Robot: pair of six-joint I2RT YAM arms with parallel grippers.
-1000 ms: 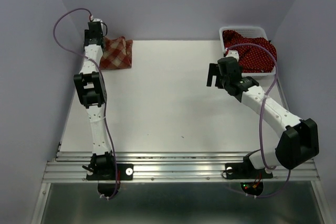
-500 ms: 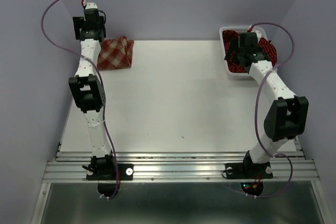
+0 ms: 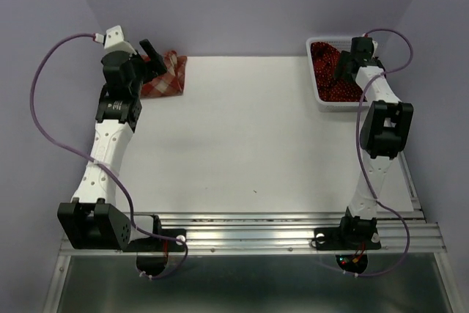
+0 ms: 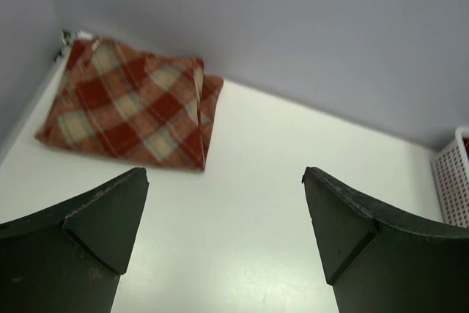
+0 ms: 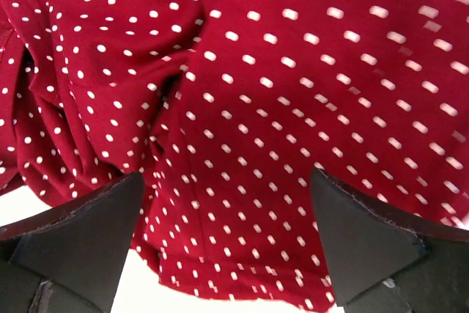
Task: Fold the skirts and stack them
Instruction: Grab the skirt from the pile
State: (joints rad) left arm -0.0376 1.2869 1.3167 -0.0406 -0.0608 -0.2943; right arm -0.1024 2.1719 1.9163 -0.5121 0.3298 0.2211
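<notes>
The folded red-and-cream checked skirt point(image 3: 163, 75) lies at the table's back left corner; it also shows in the left wrist view point(image 4: 135, 104). My left gripper point(image 3: 152, 55) is open and empty, well above and in front of it point(image 4: 223, 188). Dark red dotted skirts point(image 3: 335, 75) lie bunched in the white mesh basket point(image 3: 344, 103) at the back right. My right gripper point(image 3: 346, 66) is open right above the dotted cloth point(image 5: 293, 108), its fingers point(image 5: 80, 232) spread on either side of it point(image 5: 227, 192). I cannot tell the two dotted skirts apart.
Purple walls close the table on the left, back and right. The basket's edge shows at the far right of the left wrist view point(image 4: 454, 181). A metal rail point(image 3: 249, 229) runs along the near edge by the arm bases.
The left arm has pulled back and swung so its gripper now points at the checked skirt. The right arm has reached further into the basket, low over the dotted cloth.
</notes>
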